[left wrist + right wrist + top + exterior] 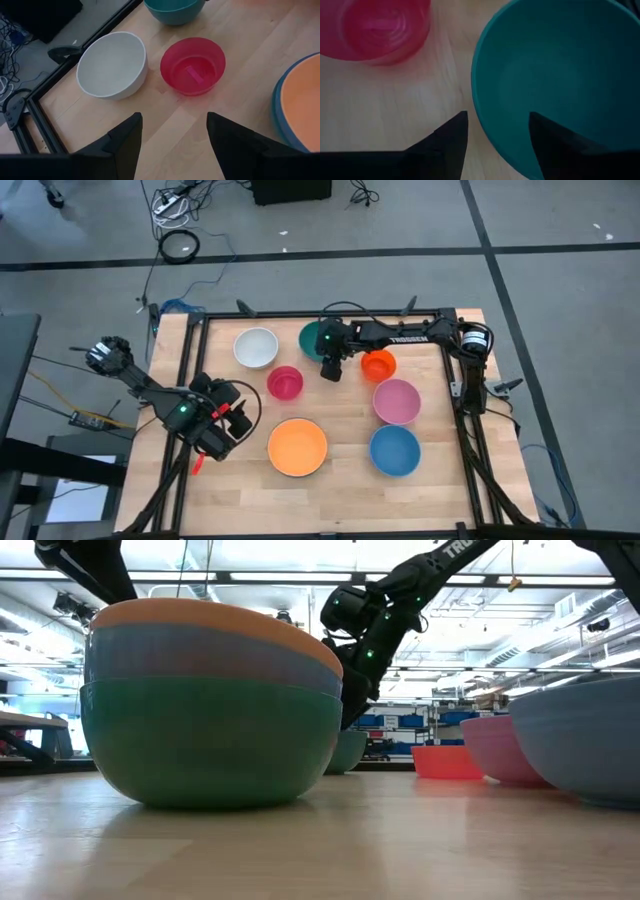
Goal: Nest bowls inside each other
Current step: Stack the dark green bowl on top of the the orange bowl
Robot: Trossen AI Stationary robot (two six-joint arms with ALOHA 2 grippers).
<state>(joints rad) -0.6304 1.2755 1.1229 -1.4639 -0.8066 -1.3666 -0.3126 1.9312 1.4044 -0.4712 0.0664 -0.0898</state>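
My right gripper (331,370) (497,117) is open above the near rim of the teal bowl (310,336) (560,75). One finger is over its inside and the other outside it, and I see no touch. Next to it on the table stand the small red bowl (285,382) (193,65) and the white bowl (256,347) (112,64). The orange-yellow bowl (297,447) (200,615) sits nested in a blue bowl, which sits in a green bowl (210,740). My left gripper (236,420) (175,145) waits open at the table's left, above the wood.
A small orange-red bowl (379,364), a pink bowl (396,401) and a blue bowl (395,450) stand apart on the right half of the table. A black frame (190,350) runs along the table's edges. Bare wood lies between the red bowl and the stack.
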